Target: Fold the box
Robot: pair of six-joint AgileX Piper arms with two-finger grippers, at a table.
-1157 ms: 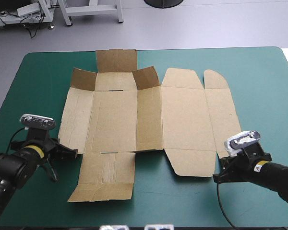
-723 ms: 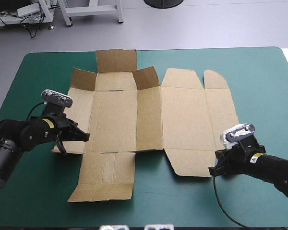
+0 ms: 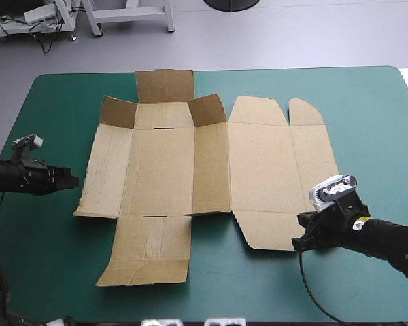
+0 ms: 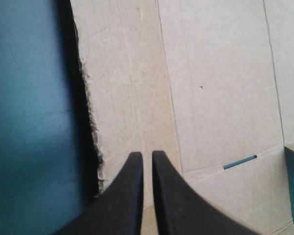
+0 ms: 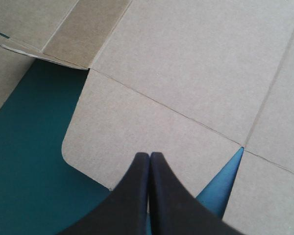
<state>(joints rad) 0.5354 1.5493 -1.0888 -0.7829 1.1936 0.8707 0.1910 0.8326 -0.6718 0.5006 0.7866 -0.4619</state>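
left arm low, level; left tool (image 3: 71,181) just off the box (image 3: 258,163) at its ragged edge, narrow slit, nothing gripped. right tool (image 3: 298,242) low at near flap's corner, tips touching.

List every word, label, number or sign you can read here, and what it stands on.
None to read.
The box is plain brown board in every view, creases and slots only, no print.
The teal-green cover bears no marking either.
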